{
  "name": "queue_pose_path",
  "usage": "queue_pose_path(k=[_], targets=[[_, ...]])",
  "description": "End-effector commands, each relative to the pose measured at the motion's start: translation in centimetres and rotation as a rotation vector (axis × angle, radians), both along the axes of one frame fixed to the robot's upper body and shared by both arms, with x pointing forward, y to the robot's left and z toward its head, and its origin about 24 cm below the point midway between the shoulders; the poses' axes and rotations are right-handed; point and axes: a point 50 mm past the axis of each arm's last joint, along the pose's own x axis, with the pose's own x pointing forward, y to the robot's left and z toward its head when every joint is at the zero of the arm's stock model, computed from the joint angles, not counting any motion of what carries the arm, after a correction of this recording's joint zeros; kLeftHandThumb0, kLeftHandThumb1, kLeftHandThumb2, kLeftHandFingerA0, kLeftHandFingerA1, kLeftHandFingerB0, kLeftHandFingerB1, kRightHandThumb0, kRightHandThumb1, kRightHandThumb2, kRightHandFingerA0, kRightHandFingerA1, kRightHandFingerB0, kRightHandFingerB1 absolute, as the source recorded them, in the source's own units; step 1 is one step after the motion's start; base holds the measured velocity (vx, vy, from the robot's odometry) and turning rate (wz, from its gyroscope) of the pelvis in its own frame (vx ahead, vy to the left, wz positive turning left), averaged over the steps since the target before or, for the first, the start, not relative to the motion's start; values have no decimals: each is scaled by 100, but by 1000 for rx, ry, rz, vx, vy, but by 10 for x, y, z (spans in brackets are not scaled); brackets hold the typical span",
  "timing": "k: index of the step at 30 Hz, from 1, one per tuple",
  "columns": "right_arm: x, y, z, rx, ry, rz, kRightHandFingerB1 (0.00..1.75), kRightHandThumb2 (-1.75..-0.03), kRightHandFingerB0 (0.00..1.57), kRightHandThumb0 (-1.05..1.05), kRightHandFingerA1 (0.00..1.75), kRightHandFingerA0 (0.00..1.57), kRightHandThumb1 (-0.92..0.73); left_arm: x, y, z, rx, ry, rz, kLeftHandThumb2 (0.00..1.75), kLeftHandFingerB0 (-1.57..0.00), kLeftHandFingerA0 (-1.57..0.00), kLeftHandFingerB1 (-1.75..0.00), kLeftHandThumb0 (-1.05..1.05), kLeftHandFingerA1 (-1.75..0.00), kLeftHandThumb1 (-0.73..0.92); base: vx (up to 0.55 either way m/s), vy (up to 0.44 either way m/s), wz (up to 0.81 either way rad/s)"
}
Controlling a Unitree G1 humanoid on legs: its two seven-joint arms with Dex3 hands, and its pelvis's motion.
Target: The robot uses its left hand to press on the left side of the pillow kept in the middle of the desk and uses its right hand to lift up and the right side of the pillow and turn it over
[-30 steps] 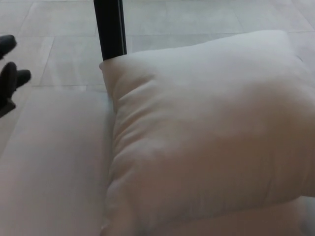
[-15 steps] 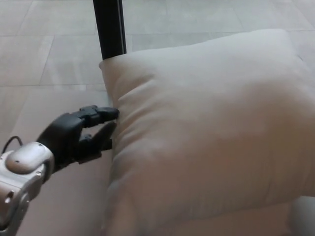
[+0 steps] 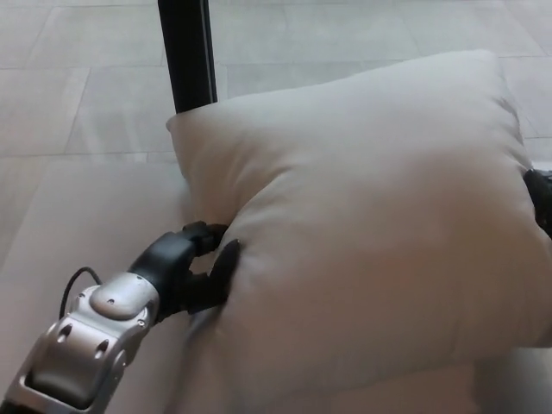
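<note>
Left hand (image 3: 194, 263) has pushed into the left side of the big soft white pillow (image 3: 362, 224), fingers bent against it, gripping nothing. I see my right hand (image 3: 541, 200) peeking just past the pillow's right edge; I cannot tell its fingers. I think the lift comes next.

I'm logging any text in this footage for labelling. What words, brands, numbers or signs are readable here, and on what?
None: no readable text shows anywhere in the head view.
The pillow is plain white, with no tag or print in sight.
The left hand and its silver forearm carry no legible marking.
The black post is bare.
</note>
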Motion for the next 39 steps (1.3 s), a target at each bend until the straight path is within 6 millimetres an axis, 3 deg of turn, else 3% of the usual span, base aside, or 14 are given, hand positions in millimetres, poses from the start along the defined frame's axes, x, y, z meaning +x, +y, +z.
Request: queue_pose_path(k=[1, 9, 10, 17, 18, 22, 23, 26, 29, 31, 32, 33, 38, 39], targets=[[12, 22, 2, -10, 35, 66, 26, -113, 7, -100, 56, 13, -72, -5, -10, -21, -48, 121, 39, 118, -4, -20, -18, -94, -57, 78, 0, 0, 0], [14, 22, 3, -4, 31, 65, 26, -113, 7, -100, 56, 13, -72, -2, -9, -18, -43, 114, 44, 118, -4, -20, -18, -94, -57, 78, 0, 0, 0], [19, 99, 26, 124, -32, 248, 36, -113, 8, -104, 56, 21, -73, -20, -62, -48, -399, 235, 155, 123, 0, 0, -5, -102, -39, 82, 0, 0, 0], [5, 162, 23, 207, -20, 422, 35, -111, 6, -102, 60, 22, -69, -28, -96, -60, -648, 317, 239, 123, 0, 0, -1, -105, -17, 88, 0, 0, 0], [1, 177, 16, 139, -5, 498, 33, -115, 6, -105, 62, 22, -71, -28, -100, -61, -595, 320, 219, 74, -12, -27, -33, -83, -55, 91, 0, 0, 0], [-8, 194, 4, 50, 28, 570, 24, -115, 4, -105, 64, 22, -70, -34, -112, -65, -549, 324, 185, 113, -28, -54, -54, -94, -73, 75, 0, 0, 0], [-12, 201, -1, 61, 44, 592, 33, -67, 4, -105, 64, 16, -89, -38, -114, -69, -513, 321, 141, 112, -35, -56, -58, -91, -76, 72, 0, 0, 0], [-16, 207, -6, 68, 49, 628, 31, -111, 7, -102, 62, 9, -69, -40, -117, -73, -471, 340, 117, 69, -40, -55, -50, -96, -76, 92, 0, 0, 0], [-23, 218, -15, 41, 79, 653, 34, -66, 4, -104, 74, 19, -87, -43, -122, -75, -508, 300, 71, 71, -44, -53, -52, -90, -70, 92, 0, 0, 0], [-27, 224, -19, 21, 86, 678, 20, -111, 9, -102, 68, 18, -66, -43, -124, -76, -478, 241, 64, 72, -19, -41, -45, -91, -73, 92, 0, 0, 0], [-29, 226, -22, 6, 94, 690, 36, -66, 0, -98, 77, 17, -87, -43, -126, -75, -377, 207, 36, 85, -4, -23, -33, -92, -72, 92, 0, 0, 0], [-31, 230, -26, -17, 103, 706, 31, -110, 0, -93, 71, 21, -65, -43, -129, -71, -208, 136, 5, 117, -5, -18, -41, -87, -65, 80, 0, 0, 0], [-39, 241, -37, -65, 114, 725, 37, -109, 0, -92, 73, 27, -64, -57, -142, -73, -247, 108, -41, 120, -2, -12, -22, -85, -51, 84, 0, 0, 0], [-42, 245, -42, -47, 140, 719, 43, -64, 2, -100, 77, 20, -82, -63, -147, -77, -543, 307, 96, 114, -7, -20, -10, -101, -54, 79, 0, 0, 0]])
